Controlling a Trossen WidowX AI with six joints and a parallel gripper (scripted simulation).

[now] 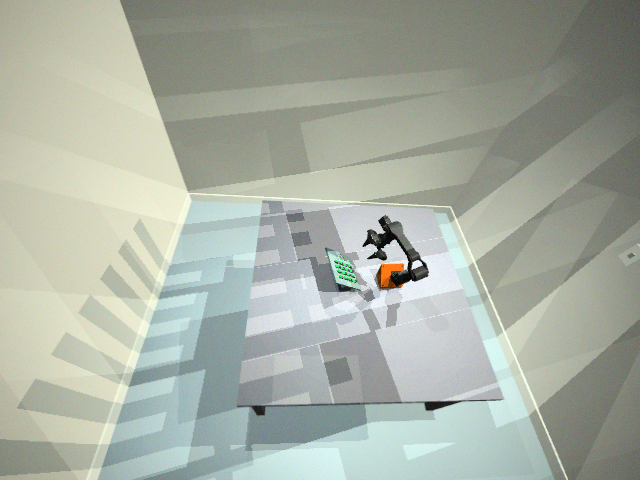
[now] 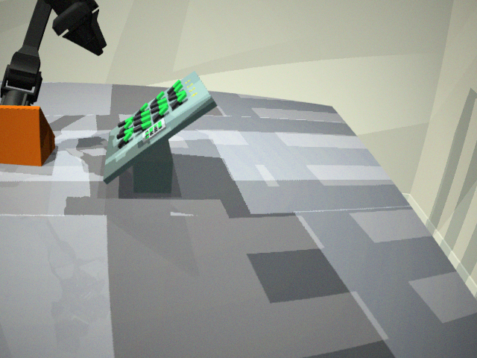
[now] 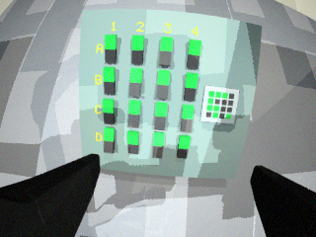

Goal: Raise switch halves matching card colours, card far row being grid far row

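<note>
Four yellow numbers, 1 to 4, and letters A to D label the panel [image 3: 168, 93] of switches [image 3: 150, 95]; the tool [image 3: 173, 207] hangs open above it, gripping nothing.

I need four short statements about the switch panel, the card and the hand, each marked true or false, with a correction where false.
1. The switch panel lies flat on the table. False: it is tilted, raised on a support.
2. The grid has four rows lettered A to D. True.
3. The hand is pressing a switch. False: it hangs apart from the panel, open and holding nothing.
4. The small card sits on the panel, beside column 4. True.
5. The arm's base block is blue. False: it is orange.
</note>
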